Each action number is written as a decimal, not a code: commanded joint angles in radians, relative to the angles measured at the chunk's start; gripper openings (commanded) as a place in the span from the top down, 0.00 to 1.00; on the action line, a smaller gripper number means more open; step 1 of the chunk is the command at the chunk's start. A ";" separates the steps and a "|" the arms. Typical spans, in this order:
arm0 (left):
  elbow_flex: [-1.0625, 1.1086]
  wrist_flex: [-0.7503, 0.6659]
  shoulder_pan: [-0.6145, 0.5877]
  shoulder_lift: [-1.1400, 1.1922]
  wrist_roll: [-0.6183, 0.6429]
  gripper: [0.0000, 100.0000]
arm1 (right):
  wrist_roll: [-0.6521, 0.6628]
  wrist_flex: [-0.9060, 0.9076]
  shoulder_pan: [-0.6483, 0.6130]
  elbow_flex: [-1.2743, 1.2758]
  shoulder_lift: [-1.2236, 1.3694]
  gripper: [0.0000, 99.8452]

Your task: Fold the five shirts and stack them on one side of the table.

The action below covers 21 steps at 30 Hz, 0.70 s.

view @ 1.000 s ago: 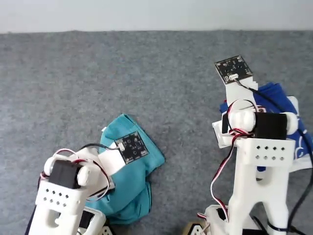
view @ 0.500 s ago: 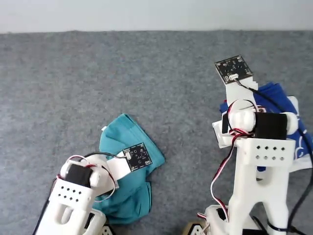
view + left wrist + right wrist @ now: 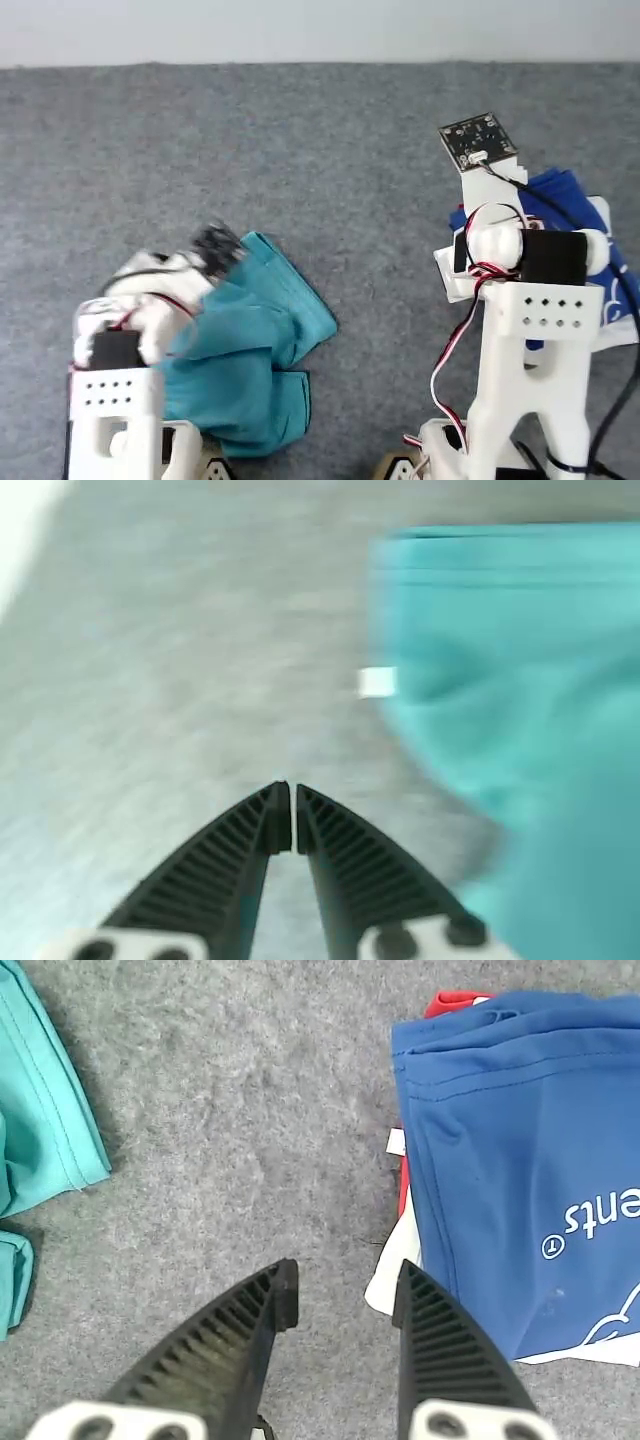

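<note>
The grey, felt-like table (image 3: 300,130) runs back to a pale wall (image 3: 320,30). The right arm (image 3: 525,300) stands over the stack at the right edge and covers most of it. Under the blue shirt (image 3: 510,1160) a red shirt (image 3: 450,1002) and a white shirt (image 3: 385,1285) just peek out, so I can't count the pile. The left arm (image 3: 125,340) overlaps one side of the teal shirt (image 3: 255,340), which lies crumpled and loosely doubled, with a small white tag (image 3: 377,682) at its edge. The left gripper (image 3: 283,805) is pressed together on nothing, above bare table beside the teal cloth. The right gripper (image 3: 340,1290) is spread apart over bare table just beside the stack
</note>
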 commanded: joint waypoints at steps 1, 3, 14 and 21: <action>-0.025 -0.144 -0.126 -0.008 -0.002 0.99 | 0.012 -0.004 -0.001 0.002 -0.022 0.83; -0.012 -0.207 -0.172 -0.008 0.000 0.99 | 0.012 -0.004 -0.002 0.002 -0.022 0.83; -0.378 0.519 0.269 -0.008 0.098 0.98 | 0.012 -0.005 -0.002 0.002 -0.015 0.83; -0.542 0.832 0.394 -0.008 0.230 0.83 | 0.012 -0.005 -0.001 0.002 -0.015 0.83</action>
